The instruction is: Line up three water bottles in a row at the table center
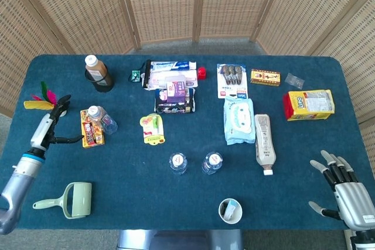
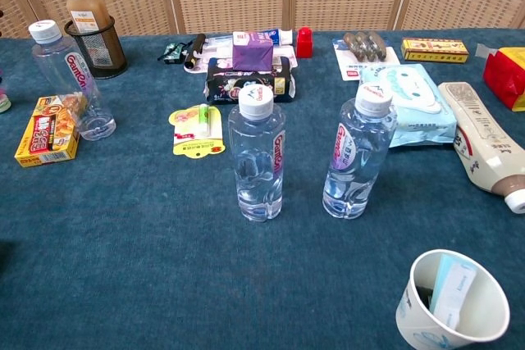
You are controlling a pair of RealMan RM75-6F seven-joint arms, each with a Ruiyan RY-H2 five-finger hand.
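Snack box (image 1: 92, 133) beside third bottle (image 1: 102, 119)

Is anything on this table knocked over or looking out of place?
Nothing is spilled. Two water bottles stand upright together at the centre, but the third water bottle stands apart at the left, beside a yellow snack box. A pale squeeze bottle lies on its side at the right.

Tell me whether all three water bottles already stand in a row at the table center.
No: two water bottles stand side by side at center, but the third bottle stands far left beside the yellow box.
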